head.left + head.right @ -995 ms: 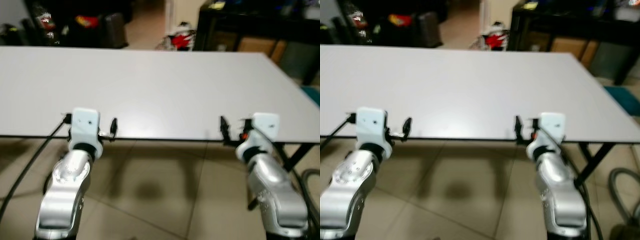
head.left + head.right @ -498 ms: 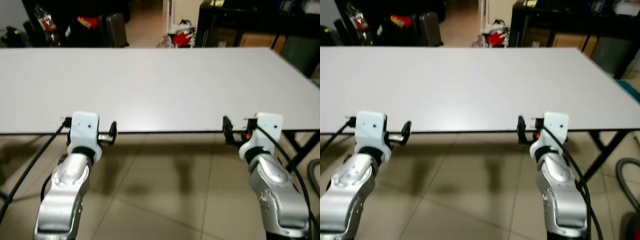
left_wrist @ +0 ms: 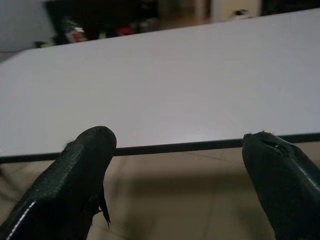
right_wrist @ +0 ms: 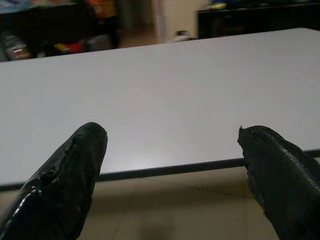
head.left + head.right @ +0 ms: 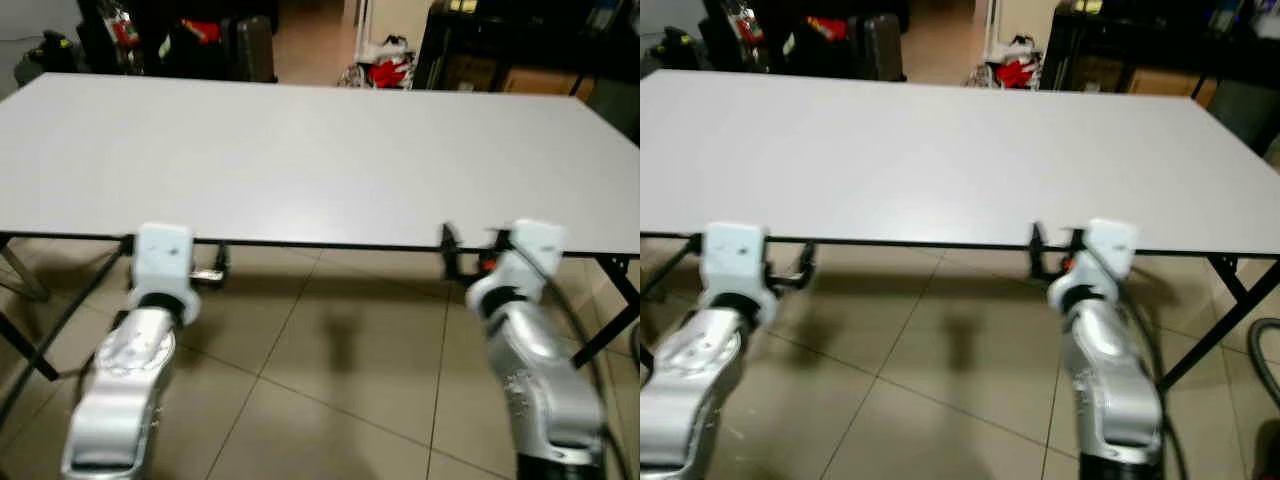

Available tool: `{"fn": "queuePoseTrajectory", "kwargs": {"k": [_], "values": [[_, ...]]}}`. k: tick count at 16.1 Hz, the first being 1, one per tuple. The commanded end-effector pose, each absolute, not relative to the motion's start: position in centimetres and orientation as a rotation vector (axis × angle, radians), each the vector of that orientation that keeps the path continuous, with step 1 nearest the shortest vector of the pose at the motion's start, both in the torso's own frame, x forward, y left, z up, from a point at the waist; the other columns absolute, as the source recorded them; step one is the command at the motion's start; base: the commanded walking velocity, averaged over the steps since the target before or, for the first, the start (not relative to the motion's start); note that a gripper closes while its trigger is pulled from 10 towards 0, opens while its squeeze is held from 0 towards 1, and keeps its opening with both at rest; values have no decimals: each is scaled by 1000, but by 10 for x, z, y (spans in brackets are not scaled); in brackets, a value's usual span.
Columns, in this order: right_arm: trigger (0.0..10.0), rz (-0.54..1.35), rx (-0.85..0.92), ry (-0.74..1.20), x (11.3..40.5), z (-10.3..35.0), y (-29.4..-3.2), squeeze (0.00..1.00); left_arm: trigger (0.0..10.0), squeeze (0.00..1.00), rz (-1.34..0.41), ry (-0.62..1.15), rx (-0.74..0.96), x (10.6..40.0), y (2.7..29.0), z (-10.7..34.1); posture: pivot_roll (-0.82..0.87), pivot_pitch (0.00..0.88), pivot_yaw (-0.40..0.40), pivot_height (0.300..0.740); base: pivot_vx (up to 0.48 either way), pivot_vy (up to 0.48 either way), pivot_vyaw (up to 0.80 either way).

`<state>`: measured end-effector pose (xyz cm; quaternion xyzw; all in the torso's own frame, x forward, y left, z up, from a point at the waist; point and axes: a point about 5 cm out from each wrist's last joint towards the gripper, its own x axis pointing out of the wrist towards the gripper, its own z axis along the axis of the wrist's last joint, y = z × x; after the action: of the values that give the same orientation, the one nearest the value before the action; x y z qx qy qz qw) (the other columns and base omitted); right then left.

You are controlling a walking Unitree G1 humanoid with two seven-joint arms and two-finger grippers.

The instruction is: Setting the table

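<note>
We stand at the near long edge of the table (image 5: 320, 150), a wide pale top on dark legs over a tiled floor (image 5: 330, 370). Nothing to lay out lies on the top, so the dishes or cutlery for this job are somewhere we cannot see from here.

Our left gripper (image 3: 175, 170) hovers just short of the near edge, toward the left. Its two black fingers (image 3: 75, 175) are spread wide with only floor and table edge between them, holding nothing. Our right gripper (image 4: 170, 170) hangs the same way toward the right, fingers (image 4: 65, 180) wide apart and empty. Both sit a little above the height of the tabletop, near the edge but, as far as we can tell, not touching it.

We judge the task to be at its very start: the step in hand is to go and find what belongs on the table. To do it well:

- We keep both grippers clear of the edge as we turn or walk, since they ride only a little above the top and could knock it.
- We mind the legs at the left and right corners, and the dark cables running along each arm.
- We look beyond the far edge, where dark furniture (image 5: 520, 40) and some red and white clutter (image 5: 385, 72) stand, though they are too blurred to tell what they hold.
- We leave the fingers spread, ready for the first pick.
</note>
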<state>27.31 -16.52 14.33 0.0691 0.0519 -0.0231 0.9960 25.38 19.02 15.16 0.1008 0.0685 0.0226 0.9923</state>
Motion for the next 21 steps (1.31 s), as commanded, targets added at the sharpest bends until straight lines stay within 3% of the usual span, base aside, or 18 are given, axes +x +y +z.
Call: {"fn": "queuePoseTrajectory", "kwargs": {"k": [1, 7, 17, 21], "values": [[10000, -33, 100, 67, 275, 149, -168, 0, 10000, 0, 48, 128, 202, 253, 188, 155, -68, 13, -7, 740, 0, 337, 0], [10000, 93, 77, 74, 272, 146, -154, 0, 10000, 0, 50, 120, 208, 256, 185, 158, -61, 20, 2, 740, 0, 331, 0], [10000, 247, 62, 80, 283, 145, -139, 0, 10000, 0, 77, 93, 219, 257, 187, 166, -36, 14, -16, 740, 0, 318, 800], [10000, 279, 40, 70, 285, 146, -135, 0, 10000, 0, 96, 70, 215, 259, 189, 171, -34, 8, -18, 740, 0, 0, 800]]}}
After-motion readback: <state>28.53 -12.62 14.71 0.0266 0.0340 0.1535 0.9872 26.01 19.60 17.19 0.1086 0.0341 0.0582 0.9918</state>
